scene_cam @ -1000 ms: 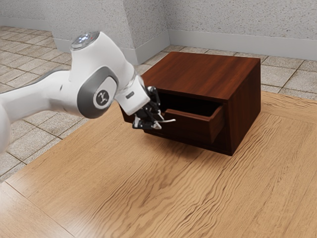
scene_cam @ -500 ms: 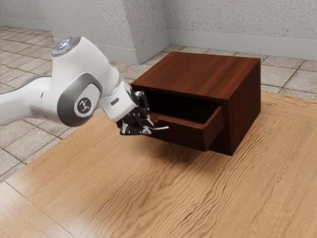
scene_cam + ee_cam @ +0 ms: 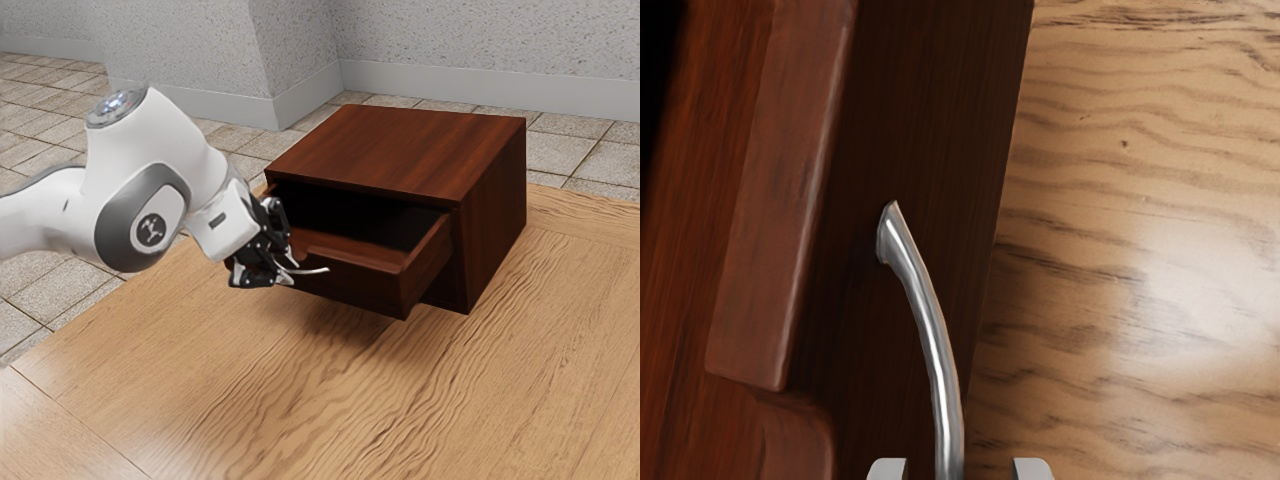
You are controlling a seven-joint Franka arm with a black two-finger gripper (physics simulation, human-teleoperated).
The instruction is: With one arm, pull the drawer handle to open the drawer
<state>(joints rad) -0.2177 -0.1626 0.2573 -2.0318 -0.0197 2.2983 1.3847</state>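
**Exterior view.** Your arm [image 3: 130, 205] enters from the left of the frame. Its gripper [image 3: 266, 272], at centre left, is open around the drawer handle [image 3: 310, 268], a slim silver bar that bows out from the drawer's front. The drawer [image 3: 350, 282] stands partway out of the dark reddish-brown cabinet [image 3: 410, 150]; its front is forward of the cabinet's face, and a shadowed opening shows above it. The cabinet rests on a pale wood-grain surface [image 3: 350, 400] that takes up the lower frame. A tiled floor [image 3: 40, 310] and a speckled grey wall [image 3: 450, 35] lie to the left and along the top.

**Wrist view.** The handle curves from its mount on the drawer front down to the lower edge of the frame. There it passes between two pale fingertips [image 3: 887, 468]. The wood-grain surface lies at the right of the frame, beside the drawer front.
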